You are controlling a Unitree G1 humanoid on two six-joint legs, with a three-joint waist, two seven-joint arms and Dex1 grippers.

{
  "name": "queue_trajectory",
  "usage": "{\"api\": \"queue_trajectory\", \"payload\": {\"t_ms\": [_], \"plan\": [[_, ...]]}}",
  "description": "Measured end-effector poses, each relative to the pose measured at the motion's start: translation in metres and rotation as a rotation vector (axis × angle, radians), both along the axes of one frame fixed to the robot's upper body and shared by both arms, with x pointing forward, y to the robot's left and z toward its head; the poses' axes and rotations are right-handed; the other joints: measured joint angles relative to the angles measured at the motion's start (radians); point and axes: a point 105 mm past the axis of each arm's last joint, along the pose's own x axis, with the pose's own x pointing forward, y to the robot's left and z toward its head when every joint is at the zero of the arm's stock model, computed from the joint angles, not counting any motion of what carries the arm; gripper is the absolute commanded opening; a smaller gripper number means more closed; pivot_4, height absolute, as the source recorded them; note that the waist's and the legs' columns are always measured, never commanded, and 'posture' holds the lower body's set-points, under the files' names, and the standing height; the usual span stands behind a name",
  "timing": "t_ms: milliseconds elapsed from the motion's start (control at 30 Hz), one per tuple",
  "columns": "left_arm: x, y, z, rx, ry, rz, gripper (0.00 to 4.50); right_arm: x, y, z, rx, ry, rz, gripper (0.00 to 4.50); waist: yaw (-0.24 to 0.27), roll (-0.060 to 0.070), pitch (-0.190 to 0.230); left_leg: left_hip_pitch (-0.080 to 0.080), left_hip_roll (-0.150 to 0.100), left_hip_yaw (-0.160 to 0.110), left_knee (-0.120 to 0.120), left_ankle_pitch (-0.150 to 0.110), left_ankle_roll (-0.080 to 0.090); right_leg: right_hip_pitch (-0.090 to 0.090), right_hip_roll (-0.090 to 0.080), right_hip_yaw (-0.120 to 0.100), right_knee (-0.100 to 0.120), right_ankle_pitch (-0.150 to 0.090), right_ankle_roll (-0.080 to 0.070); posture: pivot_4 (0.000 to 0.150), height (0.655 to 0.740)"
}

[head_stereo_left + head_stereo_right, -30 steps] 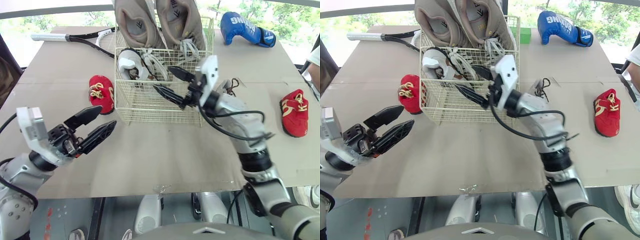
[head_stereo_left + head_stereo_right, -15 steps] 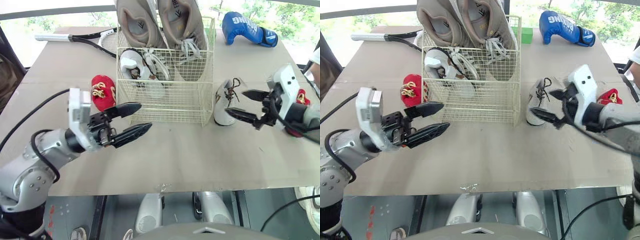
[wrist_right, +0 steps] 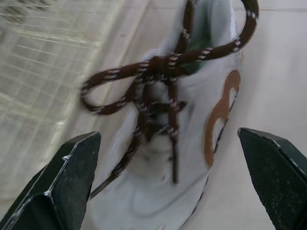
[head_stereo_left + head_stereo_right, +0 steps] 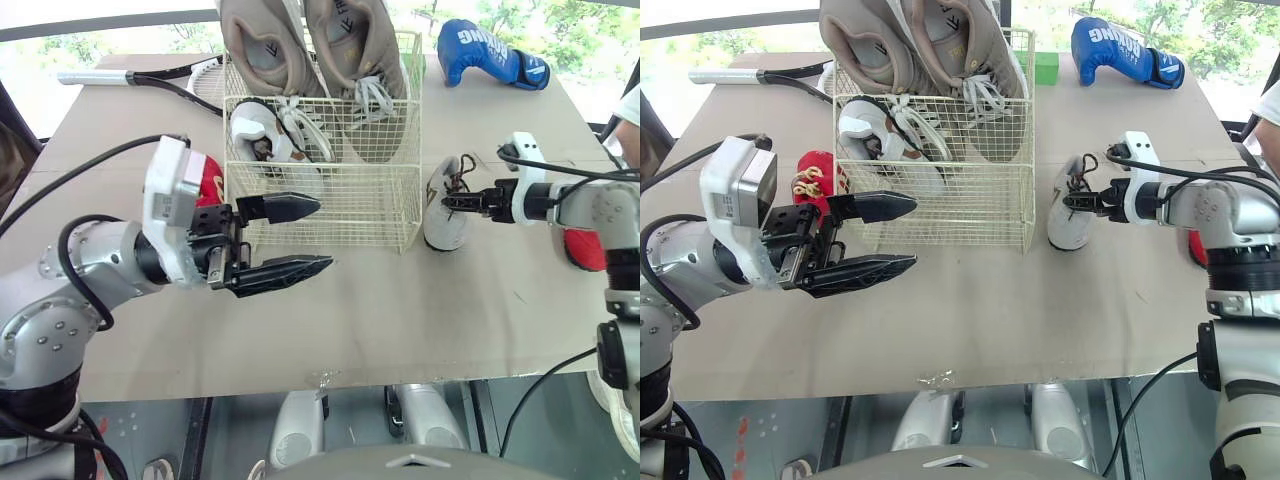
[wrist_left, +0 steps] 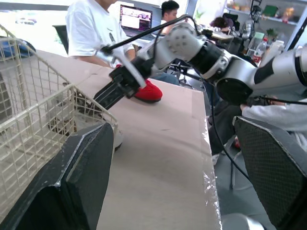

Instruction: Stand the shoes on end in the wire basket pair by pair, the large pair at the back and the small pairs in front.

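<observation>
Fingers (image 4: 285,207) of the left gripper (image 4: 322,235) spread wide and holding nothing, poised just in front of the cream wire basket (image 4: 365,205) near its left front corner; no contact with the mesh can be made out. Fingers (image 3: 72,177) of the right gripper (image 4: 445,200) likewise set wide apart, as the right wrist view shows, with the small white shoe with brown laces (image 4: 443,218) lying ahead between them. The tips sit at the laces, but whether they touch is unclear, and nothing is gripped.

Progress, judged from the layout: the large beige pair of sneakers (image 4: 310,45) stands on end at the back of the basket, so that part appears done. One small white shoe (image 4: 262,135) stands in the front left part of the basket. The brown-laced white shoe, apparently its mate, rests on the grey tabletop (image 4: 400,310) just beside the basket's right wall and is not yet inside. One small red shoe (image 4: 815,175) lies on the tabletop against the basket's left side, partly hidden behind the left gripper; the other red shoe (image 4: 580,250) lies well apart on the right, partly hidden behind the right arm. Roughly half the shoes are placed; three small shoes are left, the white one probably next
</observation>
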Motion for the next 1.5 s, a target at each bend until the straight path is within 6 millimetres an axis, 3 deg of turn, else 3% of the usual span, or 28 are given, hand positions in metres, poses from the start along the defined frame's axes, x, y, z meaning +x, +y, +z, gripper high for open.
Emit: {"api": "queue_trajectory", "payload": {"t_ms": [33,167,300,333,600,667,733,800,867,967,1000,1167,1267,1400,1467,1500], "plan": [[-0.001,-0.001,0.0,0.009,-0.006,-0.004,4.34,0.003,-0.003,-0.006,-0.01,0.01,-0.006,3.67,0.001,0.0,0.0,0.0,0.0,0.0,0.0,0.0,0.0,0.0,0.0,0.0,0.0,0.0,0.0,0.15,0.74],[-0.009,-0.006,-0.001,0.037,-0.024,-0.023,4.34,0.006,0.005,-0.01,0.008,0.018,0.062,1.62,0.001,0.0,0.0,0.001,0.0,0.0,0.0,0.0,0.0,0.0,0.0,0.0,0.001,0.0,0.0,0.15,0.74],[-0.011,-0.007,0.0,0.042,-0.041,-0.006,4.34,0.004,-0.001,-0.01,-0.007,0.015,0.072,0.14,0.005,0.0,0.0,0.001,0.0,0.0,0.001,0.0,0.0,0.001,0.0,0.0,0.001,0.0,0.0,0.15,0.74],[-0.011,-0.008,0.001,0.044,-0.047,0.001,4.34,0.003,-0.003,-0.01,-0.007,0.01,0.072,0.04,0.006,0.0,0.0,0.001,0.0,0.0,0.001,0.0,0.0,0.001,0.0,0.0,0.002,0.0,0.0,0.15,0.74],[-0.012,-0.016,0.003,0.055,-0.088,0.062,4.34,-0.037,-0.032,0.0,-0.026,-0.108,0.001,0.04,0.036,0.002,0.001,-0.002,0.0,-0.002,0.0,0.0,0.0,0.0,-0.001,-0.002,0.0,0.0,0.0,0.15,0.74],[-0.011,-0.016,0.002,0.047,-0.084,0.074,4.34,-0.049,-0.034,0.014,-0.004,-0.168,-0.004,0.04,0.038,0.005,0.003,-0.002,0.0,-0.002,0.0,0.0,0.0,0.0,-0.001,-0.002,0.0,0.0,0.0,0.15,0.74],[-0.009,-0.015,-0.001,0.009,-0.066,0.096,4.34,-0.07,-0.031,0.046,0.006,-0.317,0.046,0.04,0.038,0.008,0.004,0.0,0.0,-0.001,0.0,0.0,0.0,0.0,-0.001,-0.001,0.001,0.0,0.0,0.15,0.74],[-0.005,-0.011,-0.005,-0.048,-0.032,0.136,4.34,-0.091,-0.005,0.095,0.078,-0.534,0.171,0.04,0.019,0.007,0.003,0.002,0.001,-0.001,0.0,0.0,0.0,0.001,0.001,0.0,0.003,0.0,0.0,0.15,0.74],[-0.001,-0.005,-0.008,-0.089,-0.018,0.187,4.34,-0.105,0.025,0.129,0.121,-0.717,0.273,0.04,0.007,0.004,0.001,0.005,0.002,-0.001,0.0,0.0,0.0,0.002,0.003,0.002,0.003,0.0,0.0,0.15,0.74],[0.004,0.007,-0.009,-0.141,-0.012,0.251,4.34,-0.099,0.063,0.148,0.156,-0.868,0.298,0.04,-0.005,0.003,0.001,0.007,0.001,0.0,0.0,0.0,0.0,0.004,0.003,0.003,0.004,0.0,0.0,0.15,0.74],[0.007,0.015,-0.007,-0.17,-0.017,0.285,4.34,-0.086,0.085,0.152,0.119,-0.941,0.274,0.04,-0.007,0.003,0.001,0.007,0.001,0.0,0.001,0.0,0.0,0.004,0.003,0.003,0.005,0.0,0.0,0.15,0.74],[0.008,0.036,-0.001,-0.206,-0.055,0.343,4.34,-0.04,0.123,0.146,0.04,-1.136,0.084,0.04,0.003,0.001,0.0,0.0,0.0,0.001,0.001,0.003,-0.005,-0.001,0.0,0.003,0.003,0.0,0.0,0.15,0.74],[0.008,0.039,0.002,-0.214,-0.079,0.364,4.34,-0.024,0.122,0.146,-0.043,-1.266,-0.011,0.04,0.016,0.001,0.0,-0.001,-0.001,0.002,0.0,0.003,-0.006,-0.002,-0.001,0.003,0.001,0.0,0.0,0.15,0.74],[0.01,0.042,0.004,-0.234,-0.099,0.392,4.34,-0.023,0.129,0.134,-0.068,-1.336,-0.028,0.04,0.016,0.001,0.0,0.0,-0.001,0.001,0.0,0.003,-0.006,-0.002,0.0,0.003,0.002,0.0,0.0,0.15,0.74],[0.011,0.046,0.007,-0.254,-0.115,0.423,4.34,-0.027,0.137,0.113,-0.053,-1.347,-0.011,0.04,0.013,0.001,0.0,0.002,0.0,0.001,0.0,0.003,-0.006,-0.002,0.0,0.003,0.004,0.0,0.0,0.15,0.74],[0.011,0.048,0.008,-0.261,-0.122,0.434,4.34,-0.027,0.141,0.1,-0.049,-1.324,0.002,0.39,0.009,0.001,-0.001,0.002,0.0,0.001,0.0,0.003,-0.005,-0.002,0.0,0.004,0.005,0.0,0.0,0.15,0.74]]}}
